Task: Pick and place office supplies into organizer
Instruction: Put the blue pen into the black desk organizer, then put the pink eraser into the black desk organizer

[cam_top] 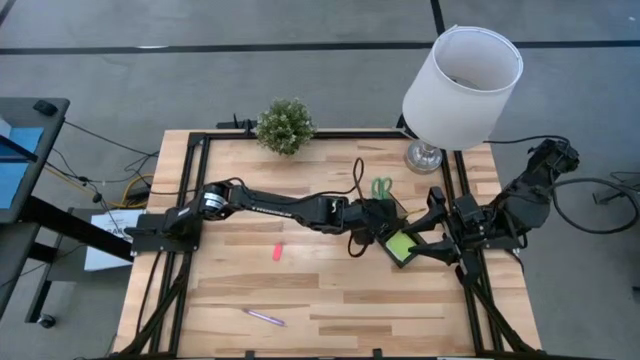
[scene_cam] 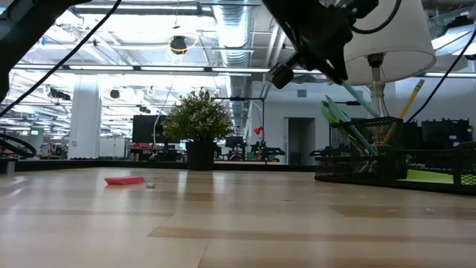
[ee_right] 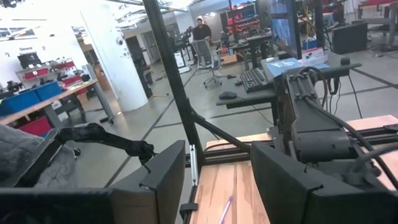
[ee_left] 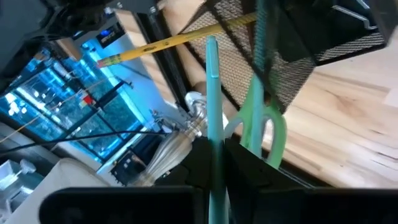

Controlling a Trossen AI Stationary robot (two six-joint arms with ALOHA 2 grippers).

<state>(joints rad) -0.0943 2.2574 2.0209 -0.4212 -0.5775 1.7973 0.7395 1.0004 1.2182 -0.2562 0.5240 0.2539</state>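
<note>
Organizer [cam_top: 402,246], a black mesh tray, sits near the table's [cam_top: 330,310] right edge, just in front of the white lamp [cam_top: 460,85], with a lime sticky pad [cam_top: 398,244] lying in it. In the low view its mesh cup [scene_cam: 357,149] holds green scissors [scene_cam: 335,115] and a yellow pencil [scene_cam: 411,93] standing upright. The left arm stretches across the table's middle, and its gripper [cam_top: 372,222] hangs over the organizer's back end, clamped on a teal pen [ee_left: 214,124]; the low view shows the pen [scene_cam: 361,97] tilted above the cup. The right gripper [ee_right: 214,180] waits at the table's right edge beside the organizer, its fingers spread apart with nothing between them. Wide bare wood lies open across the table's left and front. A pink eraser [cam_top: 278,252] lies alone near the centre, well apart from the organizer, and a purple pen [cam_top: 264,317] lies toward the front edge. A potted plant [cam_top: 285,126] stands at the back edge.
</note>
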